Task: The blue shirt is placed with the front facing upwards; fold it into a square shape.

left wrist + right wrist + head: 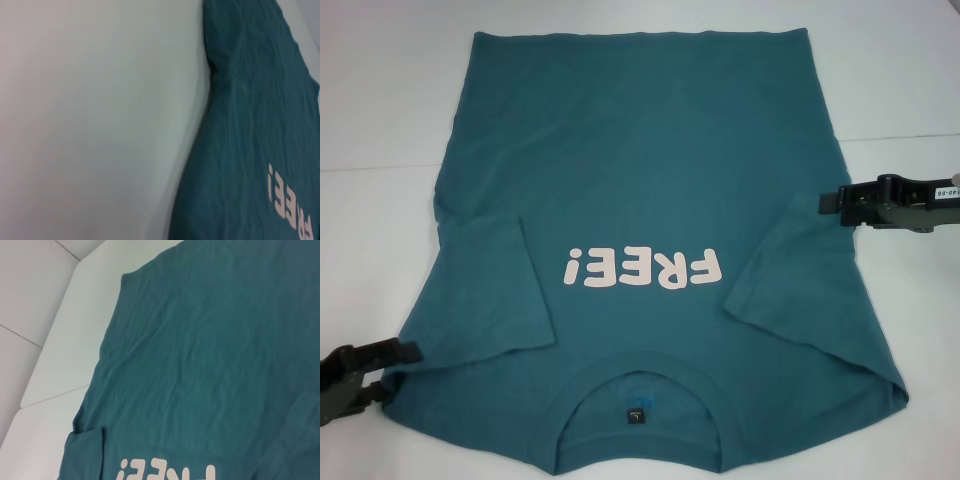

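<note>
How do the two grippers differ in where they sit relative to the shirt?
The left gripper sits near the collar end, at the shirt's shoulder edge; the right gripper sits farther away, at mid-body. The left touches the cloth's edge; the right just overlaps the side hem. Both are black and point inward.

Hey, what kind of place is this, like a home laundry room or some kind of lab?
Most likely a lab or test bench, not a home. A shirt lies spread on a plain white table, with a left gripper and right gripper at its sides.
</note>
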Robot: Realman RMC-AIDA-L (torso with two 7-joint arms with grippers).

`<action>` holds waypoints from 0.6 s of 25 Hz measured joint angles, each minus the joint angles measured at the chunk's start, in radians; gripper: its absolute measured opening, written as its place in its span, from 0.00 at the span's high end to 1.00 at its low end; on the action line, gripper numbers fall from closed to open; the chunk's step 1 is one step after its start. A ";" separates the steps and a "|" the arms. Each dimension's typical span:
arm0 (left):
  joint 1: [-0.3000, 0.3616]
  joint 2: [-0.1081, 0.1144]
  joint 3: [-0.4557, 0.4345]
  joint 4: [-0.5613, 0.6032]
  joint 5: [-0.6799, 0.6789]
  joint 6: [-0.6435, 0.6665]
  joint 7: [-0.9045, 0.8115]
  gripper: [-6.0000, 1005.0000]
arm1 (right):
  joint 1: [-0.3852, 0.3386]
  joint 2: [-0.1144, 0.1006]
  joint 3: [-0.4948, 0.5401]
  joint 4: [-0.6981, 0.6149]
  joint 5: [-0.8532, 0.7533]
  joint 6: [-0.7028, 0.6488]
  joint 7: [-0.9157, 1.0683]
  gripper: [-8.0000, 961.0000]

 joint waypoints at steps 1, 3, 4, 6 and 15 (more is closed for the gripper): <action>-0.003 0.000 0.005 -0.001 0.001 0.002 -0.003 0.24 | 0.000 0.000 0.000 0.000 0.000 0.000 0.000 0.47; -0.007 0.001 0.007 -0.001 0.000 0.004 -0.003 0.24 | 0.000 0.000 0.000 0.000 0.000 0.002 0.000 0.47; -0.009 0.001 0.008 -0.001 -0.002 0.005 -0.004 0.24 | -0.001 0.000 0.000 0.000 0.000 0.002 0.000 0.47; -0.014 0.002 0.008 -0.001 -0.006 0.006 -0.004 0.24 | -0.003 0.000 0.000 0.001 0.000 0.003 0.000 0.47; -0.025 0.009 0.000 0.001 -0.010 0.005 -0.008 0.24 | -0.006 0.000 0.002 0.001 0.000 0.006 0.000 0.47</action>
